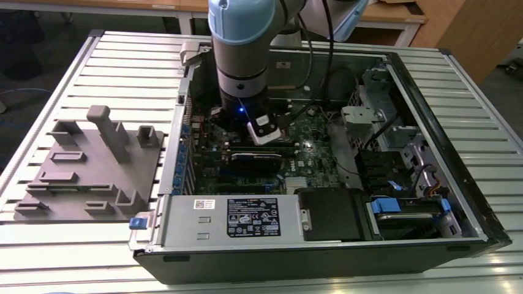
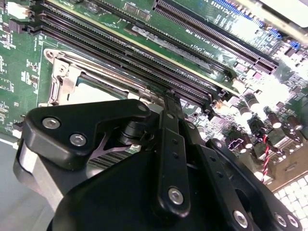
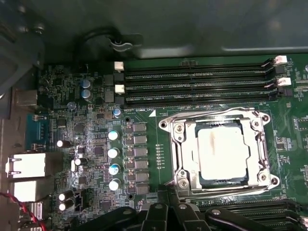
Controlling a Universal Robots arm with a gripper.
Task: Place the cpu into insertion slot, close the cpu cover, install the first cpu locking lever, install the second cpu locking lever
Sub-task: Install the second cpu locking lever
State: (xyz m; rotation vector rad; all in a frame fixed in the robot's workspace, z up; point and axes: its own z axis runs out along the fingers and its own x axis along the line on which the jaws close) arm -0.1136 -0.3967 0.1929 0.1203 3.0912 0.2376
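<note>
Gripper [image 3: 166, 204]: black linkage fingers meet at a narrow tip in the first wrist view, jaws look closed w/ nothing held; in the second wrist view the same tip [image 2: 169, 98] sits right at the near edge of the socket. The tip is just beside the socket frame, at the corner nearest the camera, and whether it touches the metal can't be told. The cpu [image 3: 222, 155] lies flat in the insertion slot [image 3: 179, 159], silvery top w/ a pale smear, just beyond the tip; in the second wrist view only a light patch of it [image 2: 91, 91] shows past the black gripper body. The cpu cover [image 3: 256, 149] is down over the chip, its frame around the silver top. Thin metal rods, prob. the locking levers [image 3: 211, 113], run along the frame's edges; whether they're latched can't be made out. Four long black memory slots [image 3: 197, 85] run parallel past the far side of the socket, on the green motherboard [image 3: 96, 144]. In the exterior view the arm [image 1: 241, 55] reaches straight down into the open pc case [image 1: 441, 122], which lies on a slatted table [image 1: 82, 245]; a grey fixture block [image 1: 90, 171] sits on the table on the exterior view's left of the case.
</note>
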